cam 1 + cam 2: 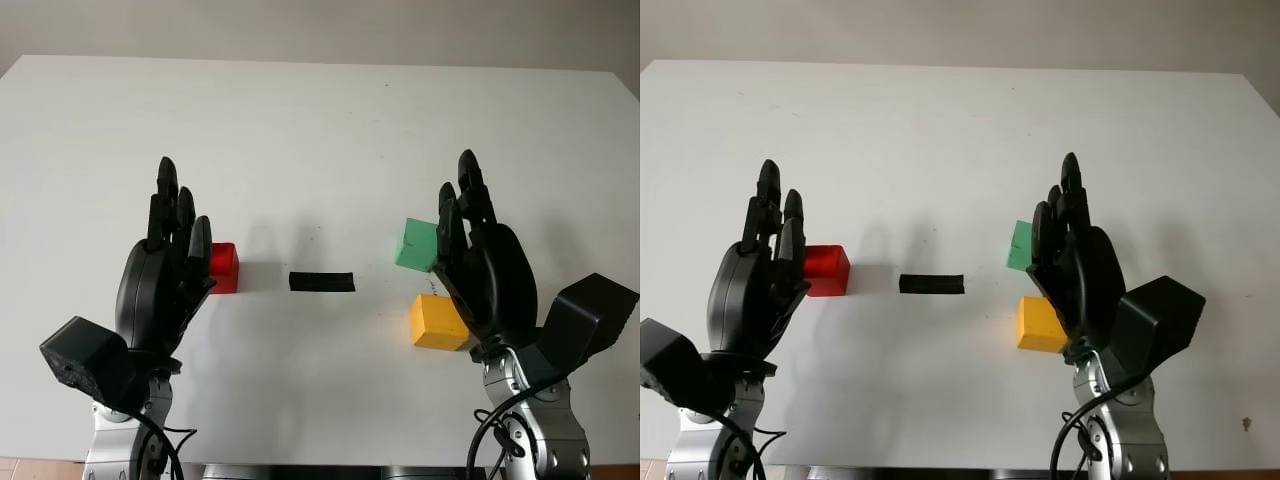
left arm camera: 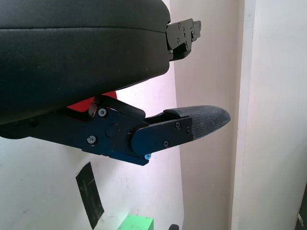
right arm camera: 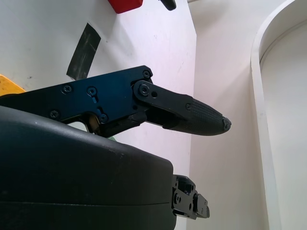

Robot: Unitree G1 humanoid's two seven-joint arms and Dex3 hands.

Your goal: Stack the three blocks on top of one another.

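No block stacked yet; both hands open, holding nothing.
Left hand at 8 o'clock beside red cube block; right hand at 4 o'clock, by green cube block and yellow cube block. Black tape strip centre. Best: grip square, lower straight. No readable writing.

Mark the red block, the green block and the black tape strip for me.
red block (image 1: 827,270), right eye view, on its front face.
green block (image 1: 417,245), left eye view, on its top face.
black tape strip (image 1: 322,282), left eye view, at its middle.
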